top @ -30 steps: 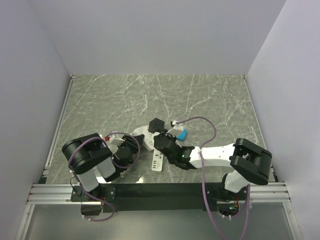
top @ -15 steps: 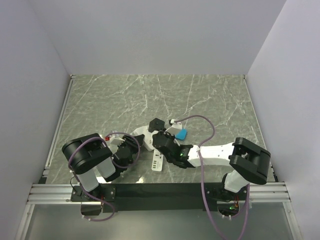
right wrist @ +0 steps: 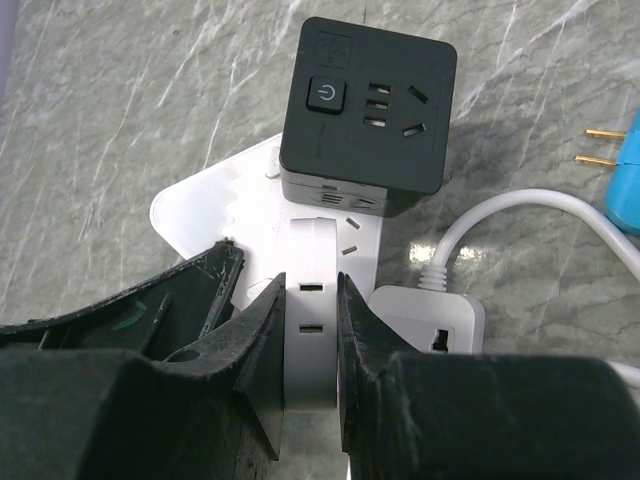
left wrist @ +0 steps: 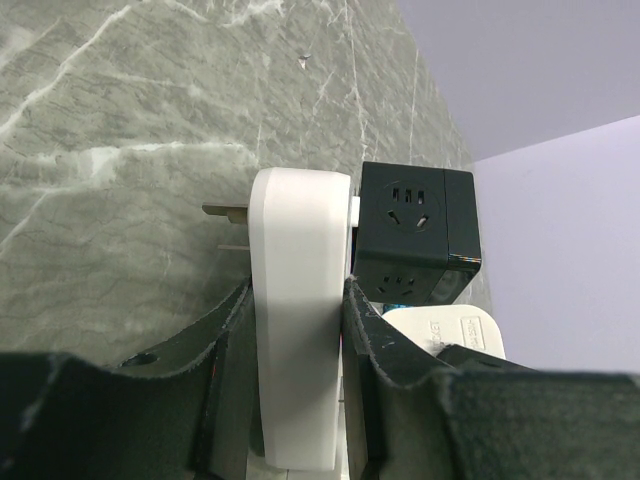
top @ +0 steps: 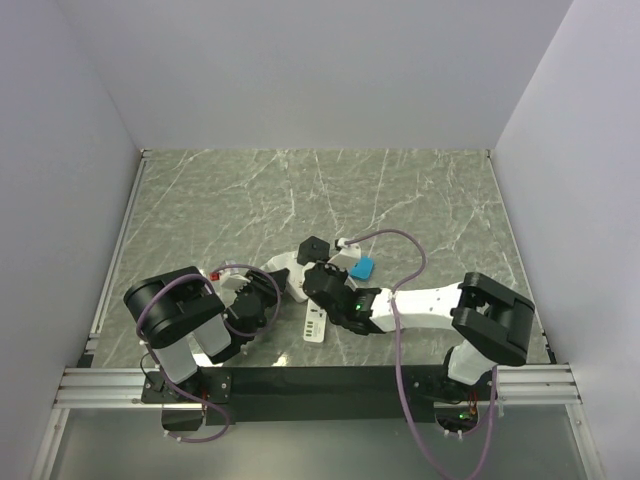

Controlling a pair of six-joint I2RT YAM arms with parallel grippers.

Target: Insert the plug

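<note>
My left gripper (left wrist: 298, 292) is shut on a flat white plug (left wrist: 300, 250) whose metal prongs (left wrist: 222, 211) point left, low over the table. In the top view this gripper (top: 265, 292) and the plug (top: 280, 267) are left of centre. My right gripper (right wrist: 310, 285) is shut on a small white plug that has two small slots. The right gripper also shows in the top view (top: 322, 281), with a white power strip (top: 317, 326) beside it. A black cube socket (right wrist: 368, 110) stands just beyond both grippers and touches the flat plug's far side (left wrist: 410, 225).
A blue plug (right wrist: 628, 170) with brass prongs lies to the right, also in the top view (top: 364, 268). A white cable (right wrist: 500, 213) runs to a small white socket block (right wrist: 432, 315). A purple cable (top: 410, 262) loops over the right arm. Walls enclose the marble table (top: 250, 200).
My right arm has edged a little to the left with the small white plug, and its purple cable loop has shifted. The left gripper and flat white plug have stayed put.
</note>
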